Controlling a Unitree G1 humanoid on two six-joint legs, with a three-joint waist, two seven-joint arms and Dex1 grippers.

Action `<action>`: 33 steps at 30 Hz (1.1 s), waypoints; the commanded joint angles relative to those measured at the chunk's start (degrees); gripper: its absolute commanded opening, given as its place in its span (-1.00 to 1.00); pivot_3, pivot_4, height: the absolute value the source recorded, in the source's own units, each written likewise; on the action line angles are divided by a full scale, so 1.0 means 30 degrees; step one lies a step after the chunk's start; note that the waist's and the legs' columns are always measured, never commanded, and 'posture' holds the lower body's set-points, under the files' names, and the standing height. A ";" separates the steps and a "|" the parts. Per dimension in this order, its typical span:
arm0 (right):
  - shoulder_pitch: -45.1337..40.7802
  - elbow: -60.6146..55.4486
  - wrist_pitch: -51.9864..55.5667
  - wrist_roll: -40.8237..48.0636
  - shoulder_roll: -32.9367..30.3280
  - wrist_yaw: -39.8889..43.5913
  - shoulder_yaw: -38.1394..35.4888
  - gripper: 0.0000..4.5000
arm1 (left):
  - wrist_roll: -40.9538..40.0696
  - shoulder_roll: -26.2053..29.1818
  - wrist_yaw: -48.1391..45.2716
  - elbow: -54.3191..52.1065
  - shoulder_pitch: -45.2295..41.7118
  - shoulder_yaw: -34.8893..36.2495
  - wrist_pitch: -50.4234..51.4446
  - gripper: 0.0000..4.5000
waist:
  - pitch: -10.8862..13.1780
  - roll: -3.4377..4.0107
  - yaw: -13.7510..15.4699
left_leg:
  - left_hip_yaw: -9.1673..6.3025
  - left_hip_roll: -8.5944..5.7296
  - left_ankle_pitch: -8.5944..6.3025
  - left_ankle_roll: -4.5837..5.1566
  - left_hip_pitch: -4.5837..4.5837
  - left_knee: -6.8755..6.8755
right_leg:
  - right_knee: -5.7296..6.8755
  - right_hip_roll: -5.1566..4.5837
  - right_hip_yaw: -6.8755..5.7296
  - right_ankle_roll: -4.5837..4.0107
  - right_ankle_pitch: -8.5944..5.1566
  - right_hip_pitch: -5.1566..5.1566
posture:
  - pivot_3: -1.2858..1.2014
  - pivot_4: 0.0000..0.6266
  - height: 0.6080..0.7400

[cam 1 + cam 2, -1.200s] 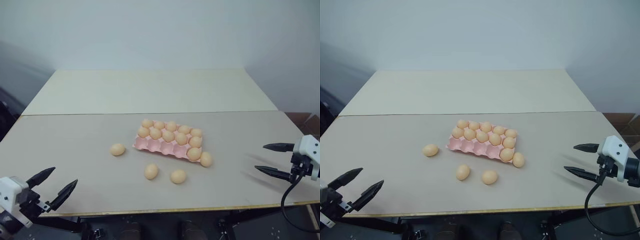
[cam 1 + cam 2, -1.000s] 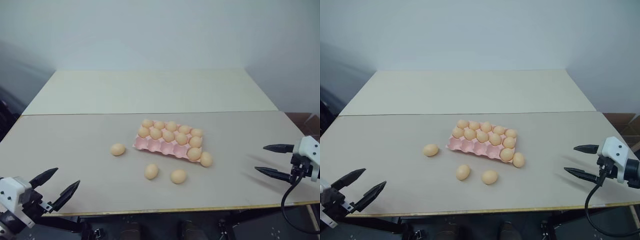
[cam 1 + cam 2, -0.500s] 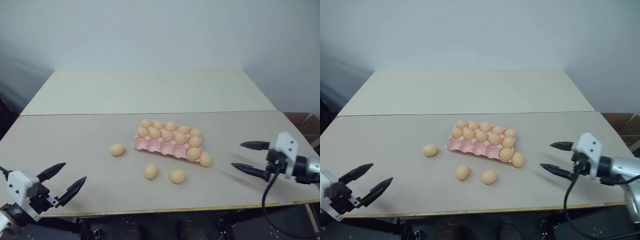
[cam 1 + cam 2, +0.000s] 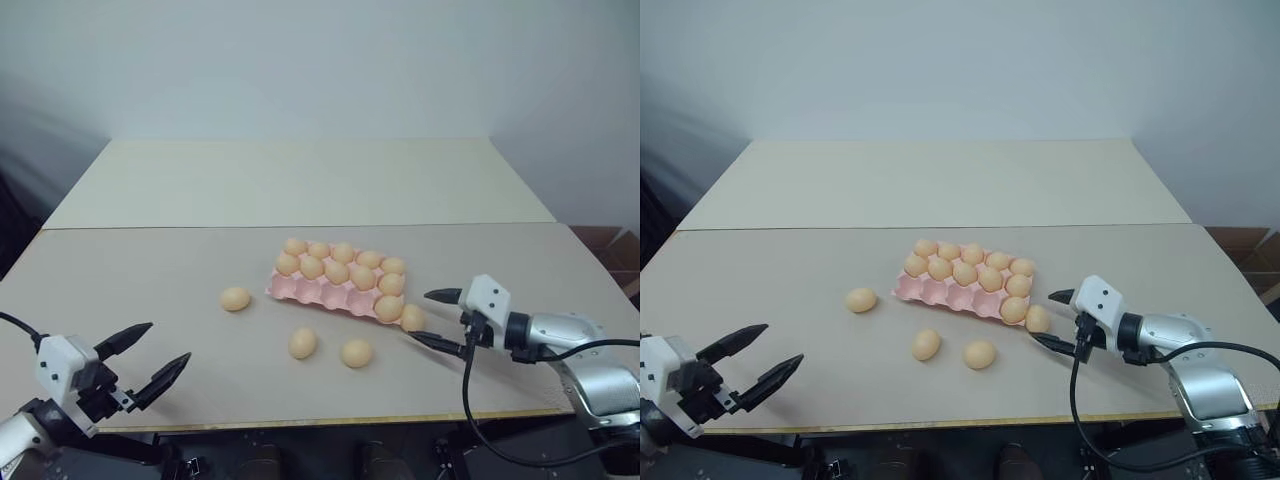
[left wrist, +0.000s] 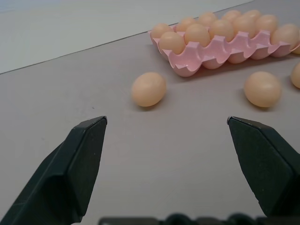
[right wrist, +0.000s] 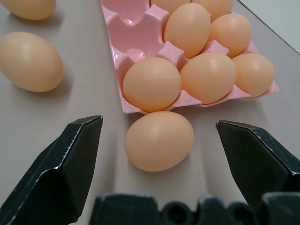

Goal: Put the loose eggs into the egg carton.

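On the pale surface near its middle sits the pink egg carton, its far cups filled and the near-left cups bare. Four loose eggs lie around it: one to its left, two on the near side, and one touching its near-right corner. From the head views the corner egg looks almost part of the carton; the right wrist view shows this egg lying on the surface against the carton's rim, between the spread black fingers. The left wrist view shows the left egg well ahead, between its own fingers. The right hand reaches in low from the right, fingers wide apart, flanking the corner egg without touching. The left hand hovers at the near-left edge, fingers spread, holding nothing.
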 commanded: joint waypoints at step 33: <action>-0.1379 -0.0271 -0.0565 -0.0227 -0.1105 -0.0323 -0.1765 0.17 | 0.1038 -0.0521 -0.0910 0.1066 -0.0391 -0.0646 -0.1954 1.00 | 0.0004 -0.0011 -0.0085 | 0.0011 0.0015 0.0000 0.0000 0.0006 0.0000 | 0.0010 0.0014 0.0006 -0.0010 0.0006 -0.0008 | 0.03 -0.52 1.00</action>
